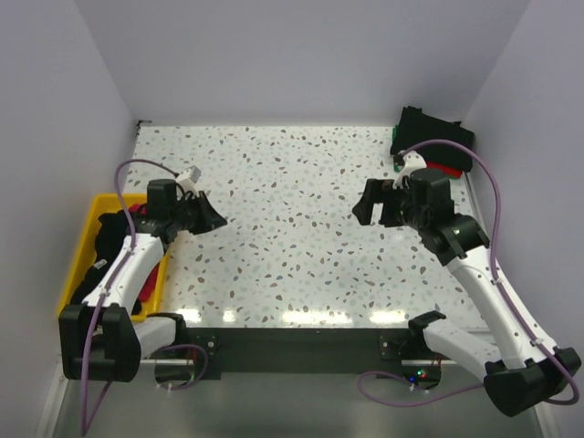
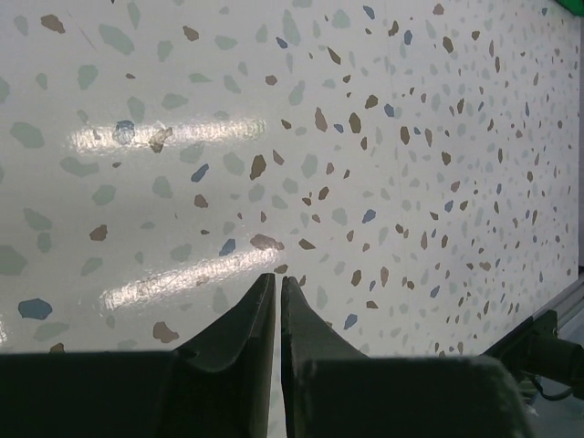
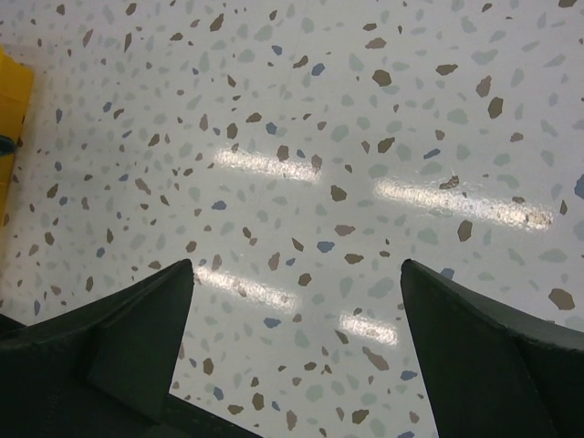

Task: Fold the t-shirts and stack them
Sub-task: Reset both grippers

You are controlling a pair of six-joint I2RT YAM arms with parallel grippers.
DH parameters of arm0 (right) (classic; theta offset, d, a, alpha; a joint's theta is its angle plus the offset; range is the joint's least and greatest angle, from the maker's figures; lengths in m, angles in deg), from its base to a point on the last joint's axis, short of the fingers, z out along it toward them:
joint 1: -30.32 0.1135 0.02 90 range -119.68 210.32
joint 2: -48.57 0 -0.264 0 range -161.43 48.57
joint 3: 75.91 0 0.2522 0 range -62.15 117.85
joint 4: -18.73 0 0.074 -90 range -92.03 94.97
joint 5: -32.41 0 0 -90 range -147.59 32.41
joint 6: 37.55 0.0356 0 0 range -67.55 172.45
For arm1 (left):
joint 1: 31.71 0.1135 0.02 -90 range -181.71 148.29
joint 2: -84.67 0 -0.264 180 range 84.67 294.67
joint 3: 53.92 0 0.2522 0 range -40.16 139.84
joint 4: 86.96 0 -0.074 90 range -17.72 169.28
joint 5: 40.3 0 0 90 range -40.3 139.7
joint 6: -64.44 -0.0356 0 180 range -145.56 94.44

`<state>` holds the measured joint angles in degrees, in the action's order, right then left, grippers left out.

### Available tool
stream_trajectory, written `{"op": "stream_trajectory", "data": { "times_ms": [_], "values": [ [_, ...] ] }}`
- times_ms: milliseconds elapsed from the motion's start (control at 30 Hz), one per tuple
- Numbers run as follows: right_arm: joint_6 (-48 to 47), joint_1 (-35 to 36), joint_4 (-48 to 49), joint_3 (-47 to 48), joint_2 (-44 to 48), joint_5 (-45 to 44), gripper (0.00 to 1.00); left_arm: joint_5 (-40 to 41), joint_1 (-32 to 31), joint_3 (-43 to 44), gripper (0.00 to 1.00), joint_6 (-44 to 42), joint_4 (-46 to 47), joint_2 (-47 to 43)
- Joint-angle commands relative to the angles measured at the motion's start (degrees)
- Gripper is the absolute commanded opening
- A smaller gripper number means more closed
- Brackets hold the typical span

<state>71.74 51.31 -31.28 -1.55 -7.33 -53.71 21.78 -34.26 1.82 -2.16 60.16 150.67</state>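
T-shirts (image 1: 108, 239) in bin (image 1: 80, 260), table (image 1: 292, 228) L edge; stack (image 1: 436, 139) far-R corner.

Bright overhead light throws white glare streaks across the glossy table (image 2: 164, 137).

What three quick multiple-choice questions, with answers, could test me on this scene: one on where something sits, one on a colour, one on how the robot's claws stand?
1. Where is the yellow bin?
A) at the left edge of the table
B) in the far right corner
C) in the middle

2. What colour is the top shirt in the far right corner?
A) pink
B) black
C) white

3. Which claw stands wide open?
A) left
B) right
C) both

Answers:
1 A: the bin hugs the left edge.
2 B: black cloth lies uppermost there.
3 B: the right gripper is spread wide, while the left gripper has its fingers nearly touching.
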Motion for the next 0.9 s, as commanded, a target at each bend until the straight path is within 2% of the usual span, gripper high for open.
{"op": "stream_trajectory", "data": {
  "times_ms": [0, 533, 867],
  "values": [
    [-1.4, 0.2, -0.1, 0.0, 2.0, -1.7, 0.99, -4.2, 1.0, -0.4, 0.12, 0.2, 3.7, -0.5],
    [0.3, 0.3, -2.8, 1.4, 3.0, 4.3, 0.99, -2.1, 1.1, -0.6, 0.12, -0.1, 2.8, -1.0],
    [-0.1, 0.3, -4.3, 0.0, 6.1, 4.8, 0.99, -1.3, 1.1, -0.1, 0.12, -0.4, 2.5, -0.1]
  ]
}}
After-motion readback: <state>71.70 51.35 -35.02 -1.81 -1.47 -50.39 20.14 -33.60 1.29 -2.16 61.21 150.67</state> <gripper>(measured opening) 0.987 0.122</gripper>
